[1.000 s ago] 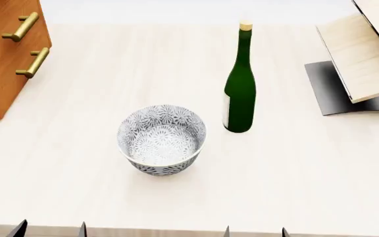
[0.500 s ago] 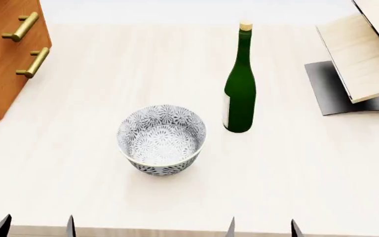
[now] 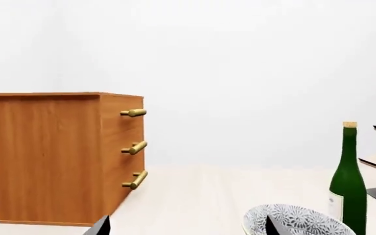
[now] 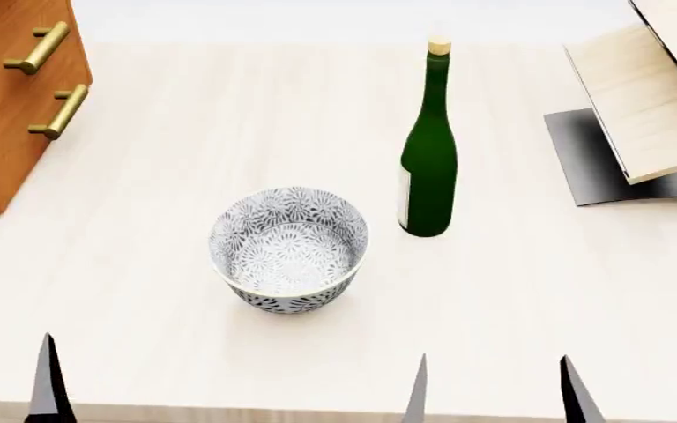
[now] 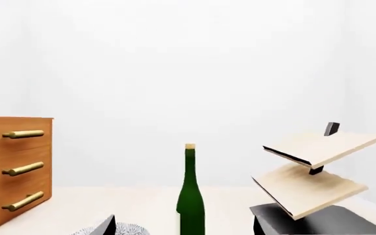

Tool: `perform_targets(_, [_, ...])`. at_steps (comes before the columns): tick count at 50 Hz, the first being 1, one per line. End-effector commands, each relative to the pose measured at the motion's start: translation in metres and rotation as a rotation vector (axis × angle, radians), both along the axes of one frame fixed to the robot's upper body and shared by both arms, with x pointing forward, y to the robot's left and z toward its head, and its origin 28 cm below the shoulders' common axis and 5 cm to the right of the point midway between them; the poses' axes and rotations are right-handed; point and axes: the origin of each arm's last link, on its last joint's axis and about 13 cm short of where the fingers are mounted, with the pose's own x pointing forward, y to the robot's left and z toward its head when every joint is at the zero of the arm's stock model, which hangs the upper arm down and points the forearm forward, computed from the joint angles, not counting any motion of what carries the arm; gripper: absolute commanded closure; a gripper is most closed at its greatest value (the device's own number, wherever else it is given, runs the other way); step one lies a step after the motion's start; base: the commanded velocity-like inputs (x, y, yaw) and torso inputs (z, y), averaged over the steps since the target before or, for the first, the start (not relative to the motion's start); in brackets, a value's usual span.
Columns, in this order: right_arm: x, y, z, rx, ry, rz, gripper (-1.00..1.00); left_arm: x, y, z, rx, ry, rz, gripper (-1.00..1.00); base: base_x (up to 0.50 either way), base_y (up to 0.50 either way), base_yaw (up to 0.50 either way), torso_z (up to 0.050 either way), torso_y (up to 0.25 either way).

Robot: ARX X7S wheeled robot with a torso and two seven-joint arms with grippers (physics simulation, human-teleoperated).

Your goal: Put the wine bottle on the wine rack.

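The wine bottle [image 4: 429,150] stands upright mid-table, dark green with a tan cork; it also shows in the left wrist view [image 3: 348,186] and the right wrist view [image 5: 190,196]. The wine rack [image 4: 650,97], slanted light wood boards on a dark metal base, stands at the far right [image 5: 305,188]. My right gripper [image 4: 494,392] is open at the table's near edge, well short of the bottle, which lines up between its fingertips in the right wrist view. My left gripper [image 3: 186,227] is open and empty; only one of its fingertips [image 4: 47,383] shows in the head view.
A patterned grey-white bowl [image 4: 289,248] sits just front-left of the bottle. An orange-brown drawer cabinet [image 4: 10,97] with brass handles stands at the far left. The table's near edge runs just below the fingertips.
Both grippers' fingertips have come up further into the head view from the bottom edge. The right fingertips stand wider apart. Bottle, bowl and rack have not moved.
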Motion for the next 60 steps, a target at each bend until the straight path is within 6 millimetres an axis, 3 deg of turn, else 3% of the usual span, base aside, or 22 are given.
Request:
perform_targets(1, [-0.022,0.002,0.027,-0.012,-0.129,0.014,-1.0,-0.021,-0.001,0.029,0.013,-0.113,0.015,-1.0,0.0,0.0,0.0,0.0,0.0])
perform_targets(26, [-0.041,0.003,0.046,0.023,-0.331,0.02,-1.0,-0.042,-0.003,0.048,0.066,-0.307,0.046,-1.0,0.0,0.0,0.0,0.0,0.0])
perform_targets(60, [-0.04,0.005,0.042,0.027,-0.303,0.055,-1.0,-0.043,-0.005,0.046,0.068,-0.308,0.031,-1.0,0.14,0.0,0.0,0.0,0.0])
